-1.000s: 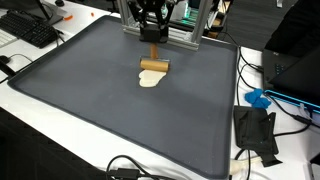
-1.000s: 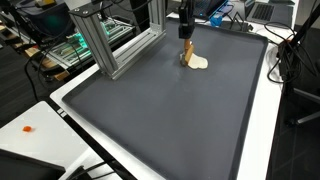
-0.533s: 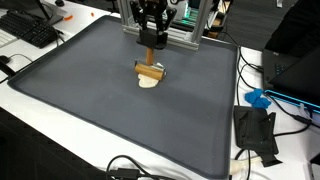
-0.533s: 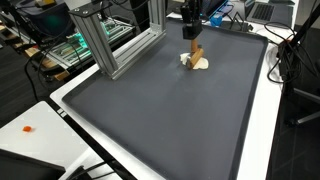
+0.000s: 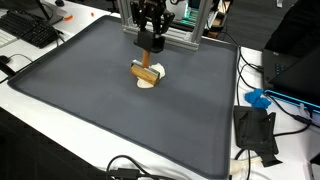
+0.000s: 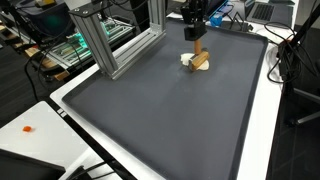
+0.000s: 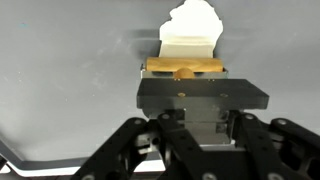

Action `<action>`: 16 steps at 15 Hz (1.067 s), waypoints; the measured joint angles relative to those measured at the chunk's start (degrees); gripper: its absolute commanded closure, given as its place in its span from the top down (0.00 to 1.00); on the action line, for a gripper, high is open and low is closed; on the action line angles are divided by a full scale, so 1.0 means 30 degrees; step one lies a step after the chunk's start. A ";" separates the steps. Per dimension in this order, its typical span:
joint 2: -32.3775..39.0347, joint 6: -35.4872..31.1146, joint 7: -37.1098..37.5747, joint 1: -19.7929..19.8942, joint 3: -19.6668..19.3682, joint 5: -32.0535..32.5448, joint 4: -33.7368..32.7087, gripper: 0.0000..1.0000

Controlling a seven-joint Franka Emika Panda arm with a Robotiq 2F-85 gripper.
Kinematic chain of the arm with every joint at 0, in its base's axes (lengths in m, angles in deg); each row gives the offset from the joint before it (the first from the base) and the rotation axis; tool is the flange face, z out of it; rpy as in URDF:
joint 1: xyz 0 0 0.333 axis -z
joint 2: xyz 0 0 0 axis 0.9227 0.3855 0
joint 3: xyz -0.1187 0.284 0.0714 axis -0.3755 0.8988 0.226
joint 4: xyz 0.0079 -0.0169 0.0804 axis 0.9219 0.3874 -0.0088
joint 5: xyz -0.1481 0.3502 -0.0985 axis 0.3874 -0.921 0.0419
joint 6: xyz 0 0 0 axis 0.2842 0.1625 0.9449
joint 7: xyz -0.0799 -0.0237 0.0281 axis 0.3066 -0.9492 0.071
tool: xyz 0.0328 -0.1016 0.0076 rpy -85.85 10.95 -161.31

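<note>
Clenched on the thin handle of a wooden tool (image 5: 147, 71), the pincer (image 5: 150, 42) hangs over the far part of a grey mat (image 5: 90, 110) in an exterior view. The handle runs down from the jaws to a short crossbar head, which sits tilted. Just below and in front of that head lies a pale lump (image 5: 151, 83) on the mat; whether the head touches it cannot be told. Behind the pincer stands a metal frame (image 5: 190, 38). A keyboard (image 5: 32, 30) lies off the mat's far corner, and a blue thing (image 5: 257, 98) and a black thing (image 5: 255, 130) sit on the white table beside the mat's other edge.

In an exterior view from another place, the pincer (image 6: 197, 32) is again at the far end of the mat (image 6: 170, 120), with the wooden tool (image 6: 201, 58) hanging from it, handle upright. The pale lump (image 6: 187, 60) shows just beside the head. The metal frame (image 6: 105, 40) stands well apart at the mat's edge, and a small orange thing (image 6: 27, 128) lies on the white table near the closest corner.

In the wrist view the pincer (image 7: 190, 92) fills the lower half as a dark block. The tool's crossbar (image 7: 183, 66) lies straight across just beyond it, and the pale lump (image 7: 190, 30) shows past the crossbar on the mat (image 7: 60, 80).
</note>
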 measured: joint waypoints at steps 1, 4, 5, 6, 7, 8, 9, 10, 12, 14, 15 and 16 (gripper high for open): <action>0.0055 -0.0161 0.0256 0.0001 -0.0050 0.0017 -0.0009 0.22; 0.0207 -0.0665 0.0555 0.0005 -0.0265 0.0005 -0.0022 0.22; 0.0245 -0.0764 0.0591 0.0005 -0.0327 -0.0023 -0.0034 0.22; 0.0256 -0.0776 0.0588 0.0012 -0.0360 -0.0273 -0.0044 0.22; 0.0256 -0.0775 0.0579 0.0021 -0.0392 -0.0537 -0.0049 0.22; 0.0252 -0.0739 0.0512 0.0038 -0.0421 -0.0879 -0.0064 0.22; 0.0237 -0.0651 0.0371 0.0065 -0.0445 -0.1230 -0.0093 0.22; 0.0199 -0.0476 0.0245 0.0090 -0.0472 -0.1552 -0.0143 0.22; -0.0016 0.0000 0.0063 0.0119 -0.0550 -0.1926 -0.0196 0.22; -0.0390 0.0465 -0.0187 0.0169 -0.0577 -0.2118 -0.0202 0.22; -0.0635 0.0777 -0.0381 0.0182 -0.0577 -0.2234 -0.0201 0.22; -0.0886 0.1115 -0.0541 0.0184 -0.0575 -0.2372 -0.0200 0.22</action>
